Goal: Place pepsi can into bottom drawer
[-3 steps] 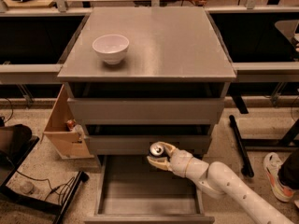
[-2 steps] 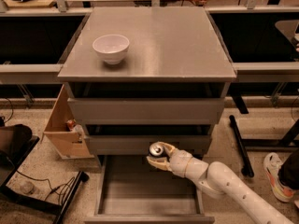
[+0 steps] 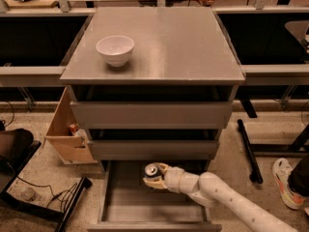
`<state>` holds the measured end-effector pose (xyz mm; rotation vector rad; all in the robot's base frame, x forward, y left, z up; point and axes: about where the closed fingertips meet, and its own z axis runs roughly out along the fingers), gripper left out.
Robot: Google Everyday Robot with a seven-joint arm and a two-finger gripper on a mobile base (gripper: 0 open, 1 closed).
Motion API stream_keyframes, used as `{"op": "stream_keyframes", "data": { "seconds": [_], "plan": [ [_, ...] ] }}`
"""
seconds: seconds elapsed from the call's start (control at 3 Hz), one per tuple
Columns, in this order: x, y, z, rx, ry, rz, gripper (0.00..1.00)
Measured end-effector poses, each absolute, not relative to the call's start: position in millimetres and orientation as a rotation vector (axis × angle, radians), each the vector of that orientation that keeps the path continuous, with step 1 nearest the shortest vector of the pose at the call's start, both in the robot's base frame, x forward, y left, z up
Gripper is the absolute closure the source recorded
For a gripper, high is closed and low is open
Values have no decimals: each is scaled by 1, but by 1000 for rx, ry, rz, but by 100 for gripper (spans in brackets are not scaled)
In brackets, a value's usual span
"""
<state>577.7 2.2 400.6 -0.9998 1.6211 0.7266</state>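
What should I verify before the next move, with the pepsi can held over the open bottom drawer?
1. bottom drawer pulled open: ok.
2. pepsi can clamped in the tool, above the drawer's back half: ok.
3. Can roughly upright, silver top up: ok.
4. How high the can hangs above the drawer: cannot tell.
5. middle drawer shut, not blocking the arm: ok.
6. white bowl on the cabinet top, far from the arm: ok.

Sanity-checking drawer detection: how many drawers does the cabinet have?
3, stacked. Top drawer under the cabinet top, middle drawer below it, bottom drawer lowest and pulled open; the gripper holds the pepsi can over its rear. None appear hidden.
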Motion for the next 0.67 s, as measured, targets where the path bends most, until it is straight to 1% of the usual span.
{"op": "stream_keyframes", "data": {
  "seconds": [0.33,0.67],
  "plan": [
    [573,20,325,-1063,1623,798,100],
    [573,31,272,-1099,1600,847,100]
  ]
}}
